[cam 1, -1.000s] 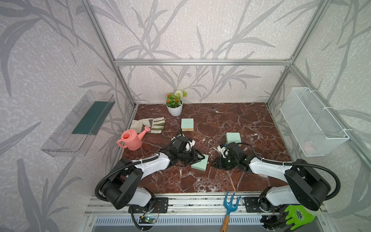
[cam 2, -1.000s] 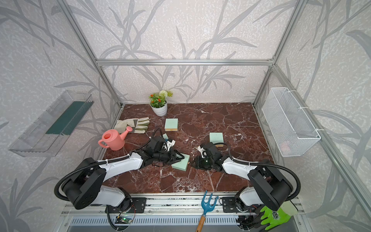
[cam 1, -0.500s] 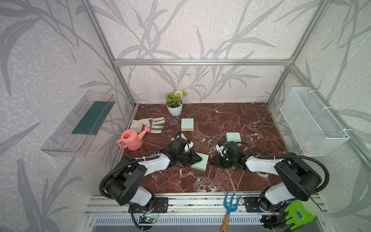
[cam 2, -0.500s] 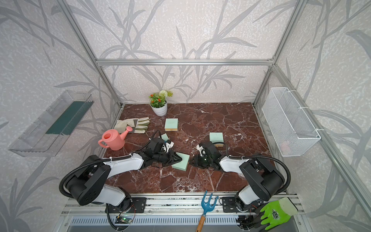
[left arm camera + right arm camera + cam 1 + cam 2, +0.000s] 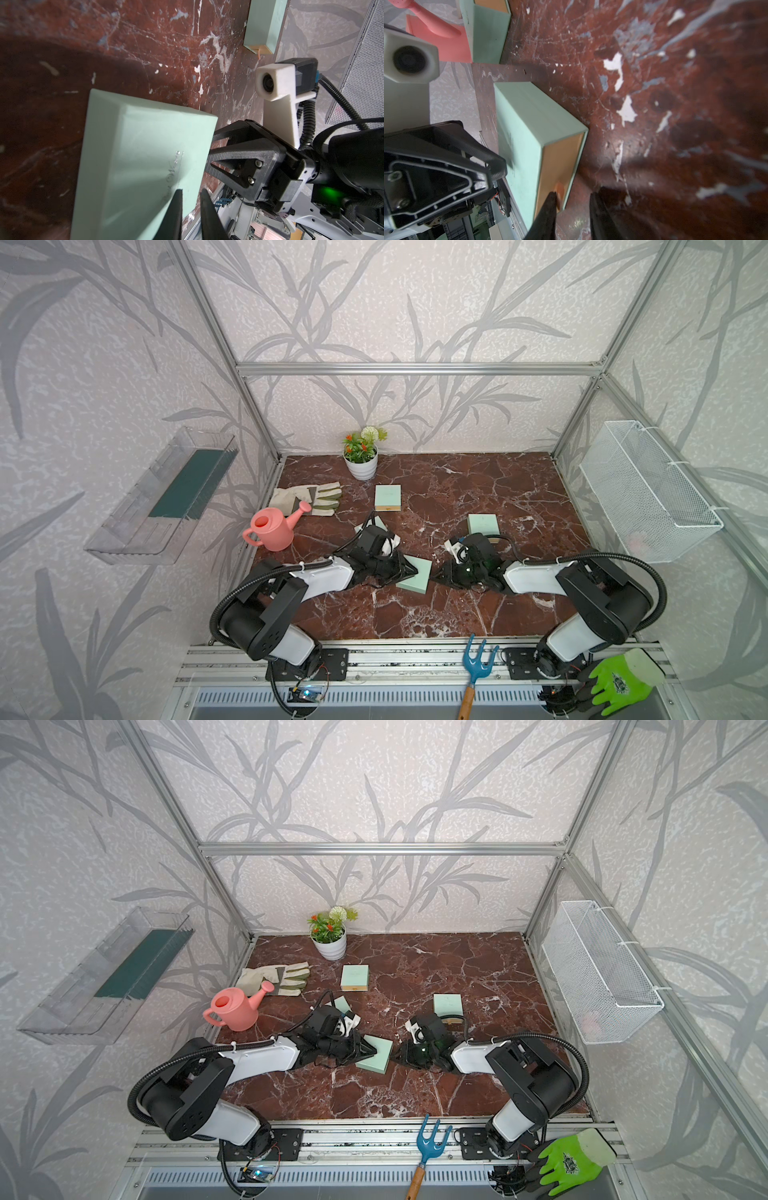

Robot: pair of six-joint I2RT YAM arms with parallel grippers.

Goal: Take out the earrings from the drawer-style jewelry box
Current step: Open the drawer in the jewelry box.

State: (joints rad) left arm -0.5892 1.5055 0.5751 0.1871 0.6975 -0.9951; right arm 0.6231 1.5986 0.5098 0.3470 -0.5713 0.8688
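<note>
Red marble floor (image 5: 498,489), leaf-papered frame cell. I am working the mint box (image 5: 417,580), which is lying flat between the two arms, toward the front.

Earrings: not showing in any view. The drawer (image 5: 560,158) is sitting flush in its sleeve, so I am assuming they are inside.

Left gripper (image 5: 190,190): jaws standing narrow with a slim gap and nothing between them. One fingertip appears to be resting on the lid, pinning the box down.

Right gripper (image 5: 573,194): jaws somewhat wider, with floor showing through the gap. The orange tab (image 5: 560,190) on the drawer front is lying just beside one fingertip, at the mouth of the gap, and is not pinched.

Step in hand, as I am reading it: getting hold of the tab to slide the drawer out.

Notes for doing it well:
- I am wanting the tab fully between the pads before closing, since a tip-only pinch will likely slip.
- I am planning a slow, level pull, straight along the drawer's own line.
- I am aiming for enough left-hand pressure to stop the sleeve skating, without binding the drawer.
- I am intending to stop short of full travel, because small loose pieces could jump.
</note>
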